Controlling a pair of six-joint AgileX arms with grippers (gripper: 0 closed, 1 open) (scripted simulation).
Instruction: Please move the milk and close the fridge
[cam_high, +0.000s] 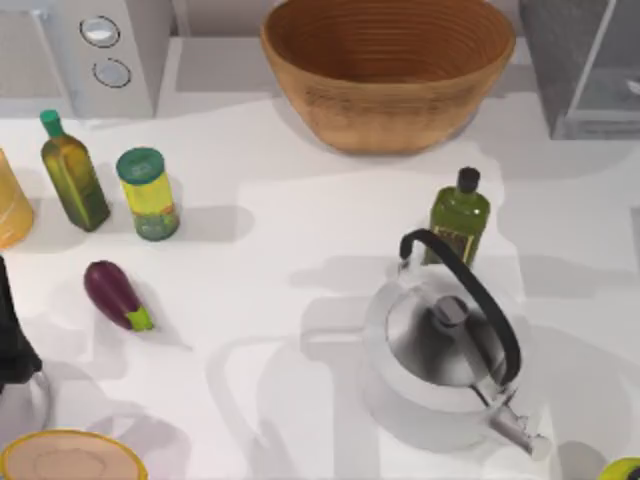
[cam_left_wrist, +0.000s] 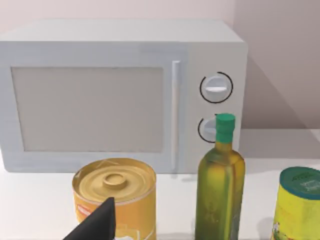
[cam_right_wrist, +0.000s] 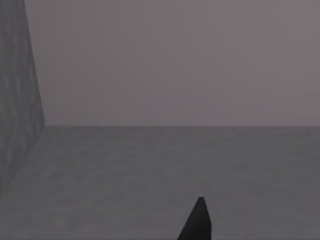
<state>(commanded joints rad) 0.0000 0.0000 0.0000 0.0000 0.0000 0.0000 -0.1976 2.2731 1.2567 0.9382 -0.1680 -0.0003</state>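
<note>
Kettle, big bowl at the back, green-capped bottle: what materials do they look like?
Silver kettle with black arched handle: polished metal, judging by bright reflections. Large brown ribbed bowl: looks like wood or woven fibre, matte, ringed. Green-capped olive bottle: likely glass, translucent and glossy; plastic possible.

White bench (cam_high: 300, 420): woven brown basket (cam_high: 388, 70) at back centre; light grey two-dial microwave (cam_high: 100, 50) back left; green-capped oil bottle (cam_high: 73, 170) beside green-lidded yellow jar (cam_high: 148, 193); purple eggplant (cam_high: 116, 295) before them; steel kettle (cam_high: 445, 355) right, dark-capped oil bottle (cam_high: 459, 215) behind it.
</note>
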